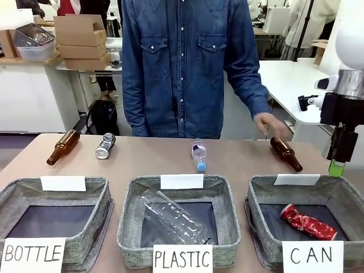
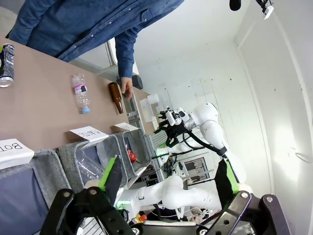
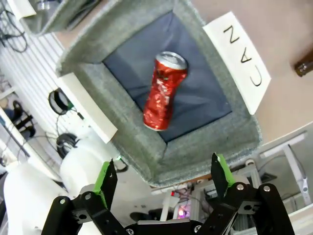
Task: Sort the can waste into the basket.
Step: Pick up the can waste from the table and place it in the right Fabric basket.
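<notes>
Brown table, cardboard boxes on a bench behind, person in a denim shirt at the far edge. Three grey baskets sit along the robot-side edge: BOTTLE basket at the left corner, PLASTIC basket mid-edge, CAN basket at the right corner. Red can lies on its side on the CAN basket's dark bottom. Silver can is on the table toward the far-left corner, near a brown bottle.

Front view gives the layout, but of the right gripper it shows little beyond one green pad, above the CAN basket's far right corner; jaw gap unreadable there. Right wrist view settles it: jaws wide apart, nothing in them. The red can is below on the basket floor, clear of both pads, long axis across the jaw line.

Left wrist view: left gripper has jaws spread and empty, up off the table, silver can well apart from them. It also shows the person's hand at a second brown bottle near the far-right corner; contact unclear.
</notes>
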